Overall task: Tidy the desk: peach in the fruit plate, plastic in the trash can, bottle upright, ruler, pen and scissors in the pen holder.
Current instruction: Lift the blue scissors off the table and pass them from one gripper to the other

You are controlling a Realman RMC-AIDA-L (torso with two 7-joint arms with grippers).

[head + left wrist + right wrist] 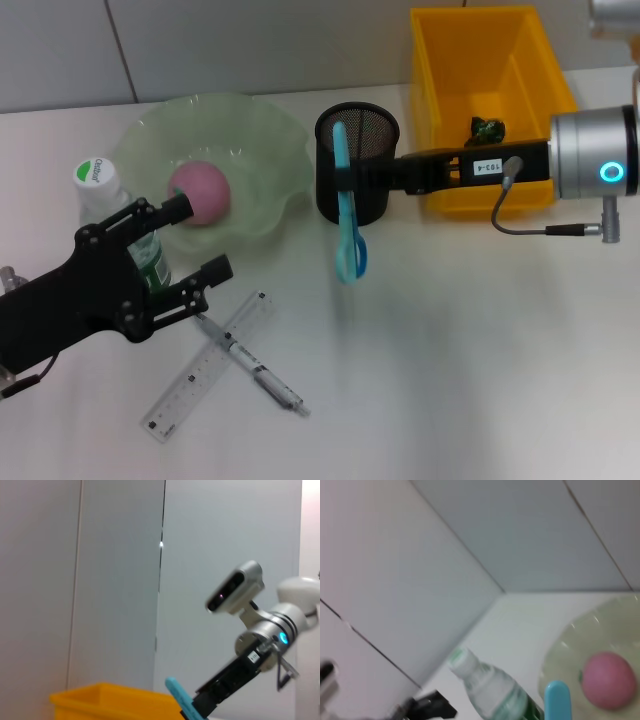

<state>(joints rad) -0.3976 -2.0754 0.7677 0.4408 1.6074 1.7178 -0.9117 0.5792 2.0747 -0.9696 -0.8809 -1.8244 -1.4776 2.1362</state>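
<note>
Head view shows the right gripper (352,180) clenched on the scissors (347,215), held over the pen holder (357,163) rim. Left gripper (190,240) stands released beside the upright bottle (115,215). Peach (200,193) sits in the plate (262,140); ruler (208,365) and pen (252,365) lie crossed on the desk (480,350).

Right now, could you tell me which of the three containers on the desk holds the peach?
The fruit plate, the pale green ruffled bowl, holds the pink peach; the black pen holder and yellow trash can do not.

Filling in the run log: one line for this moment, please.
right tool: holding light blue scissors over black mesh pen holder | left tool: open beside clear bottle | pink peach: plated
</note>
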